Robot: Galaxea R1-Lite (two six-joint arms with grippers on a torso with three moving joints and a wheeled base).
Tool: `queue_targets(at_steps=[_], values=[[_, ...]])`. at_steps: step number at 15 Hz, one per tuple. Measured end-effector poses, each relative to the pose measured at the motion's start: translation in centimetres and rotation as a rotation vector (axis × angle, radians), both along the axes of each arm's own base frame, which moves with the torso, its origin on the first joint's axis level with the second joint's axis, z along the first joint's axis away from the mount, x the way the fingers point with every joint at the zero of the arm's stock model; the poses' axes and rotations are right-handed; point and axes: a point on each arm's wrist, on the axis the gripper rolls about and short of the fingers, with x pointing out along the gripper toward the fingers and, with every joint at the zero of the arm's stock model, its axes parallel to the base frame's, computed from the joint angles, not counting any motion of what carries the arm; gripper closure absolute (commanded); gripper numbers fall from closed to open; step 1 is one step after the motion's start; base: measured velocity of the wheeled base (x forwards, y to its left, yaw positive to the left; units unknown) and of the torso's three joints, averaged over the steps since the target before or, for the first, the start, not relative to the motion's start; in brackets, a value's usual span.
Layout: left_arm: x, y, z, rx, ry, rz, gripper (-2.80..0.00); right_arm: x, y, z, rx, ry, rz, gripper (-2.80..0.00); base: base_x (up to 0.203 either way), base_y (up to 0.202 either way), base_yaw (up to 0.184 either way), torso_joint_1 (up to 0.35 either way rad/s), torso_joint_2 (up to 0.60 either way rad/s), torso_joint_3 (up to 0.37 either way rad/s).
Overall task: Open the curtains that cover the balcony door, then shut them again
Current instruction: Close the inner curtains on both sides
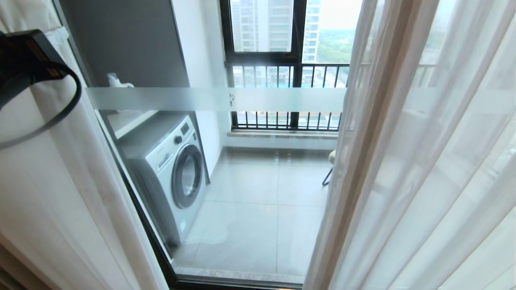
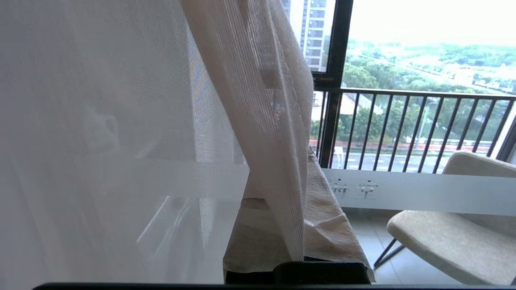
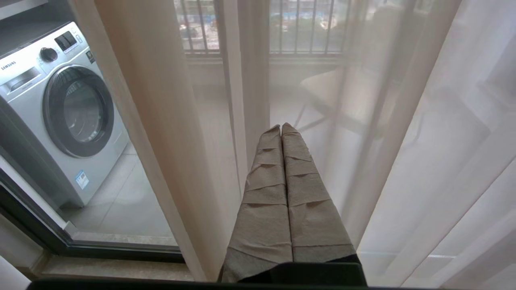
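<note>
The curtains hang parted in the head view: a sheer left panel (image 1: 60,181) and a sheer right panel (image 1: 403,161) with a beige hemmed edge (image 1: 363,133). Between them the balcony door glass (image 1: 262,193) shows, crossed by a frosted band (image 1: 181,98), with its black frame (image 1: 157,249) low on the left. My left arm's black wrist (image 1: 24,60) sits at the top left against the left panel. In the left wrist view my left gripper (image 2: 290,181) is shut on that panel's hem (image 2: 262,121), which runs down between the tape-wrapped fingers (image 2: 334,225). My right gripper (image 3: 281,128) is shut and empty, close to the right panel (image 3: 403,141).
Behind the glass a white washing machine (image 1: 169,173) stands on the balcony's left side. A beige chair (image 2: 451,229) sits on the right. A black-framed window with railing bars (image 1: 282,76) closes the far end above the grey tiled floor (image 1: 262,209).
</note>
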Motion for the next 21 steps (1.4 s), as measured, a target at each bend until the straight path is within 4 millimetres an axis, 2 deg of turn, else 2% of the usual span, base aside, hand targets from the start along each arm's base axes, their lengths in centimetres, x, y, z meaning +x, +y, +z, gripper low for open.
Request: queue_targets(at_steps=[21], values=[[0.38, -0.04, -0.82, 0.003, 0.03, -0.001, 0.0, 0.0, 0.0, 0.0, 0.0, 0.0, 0.0, 0.0, 0.0, -0.191, 0.002, 0.002, 0.0, 0.001]])
